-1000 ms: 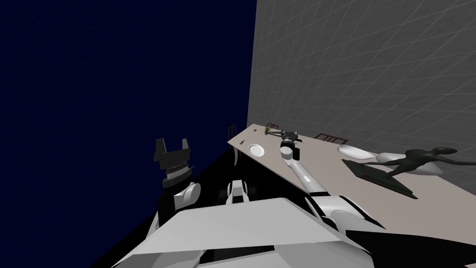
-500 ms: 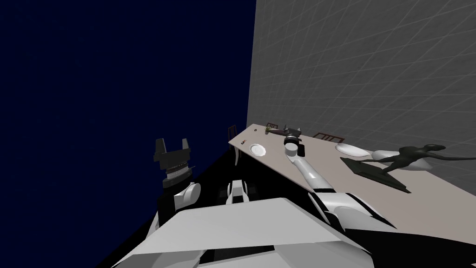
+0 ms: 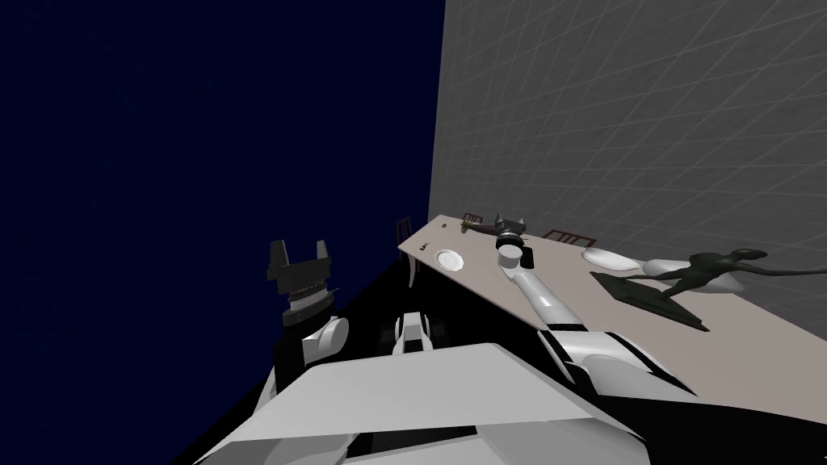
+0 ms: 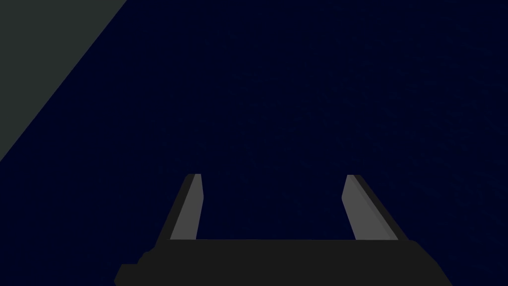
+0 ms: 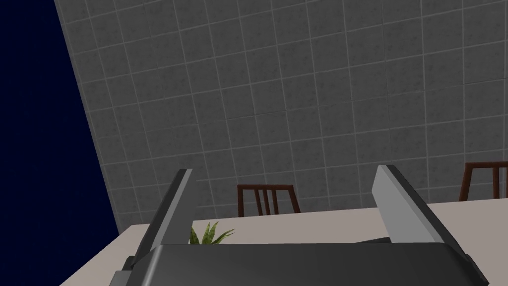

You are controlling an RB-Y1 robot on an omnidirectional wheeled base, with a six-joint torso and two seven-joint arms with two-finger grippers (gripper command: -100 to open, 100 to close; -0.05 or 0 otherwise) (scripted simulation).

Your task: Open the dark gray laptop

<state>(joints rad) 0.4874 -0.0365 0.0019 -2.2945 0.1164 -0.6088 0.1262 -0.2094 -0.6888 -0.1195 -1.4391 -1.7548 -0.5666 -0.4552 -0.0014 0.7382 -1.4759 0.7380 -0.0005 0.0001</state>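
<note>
Beige worktop (image 5: 322, 226): my right claw (image 5: 285, 170) hangs above its far end, fingers spread; green plant (image 5: 211, 233) and brown chair (image 5: 268, 198) beyond. Left claw (image 4: 273, 175) released, off the worktop.

A long beige table (image 3: 598, 315) runs ahead of me along a grey tiled wall (image 3: 630, 121). Near its far end lies a white plate (image 3: 449, 259), and beyond that a small green plant (image 3: 466, 226). Towards the wall side I see white dishes (image 3: 610, 258), with a dark figure (image 3: 711, 270) sprawled just beside them. Brown chairs (image 5: 268, 198) stand between table and wall. On my left there's a dark blue expanse (image 3: 202, 121).
</note>
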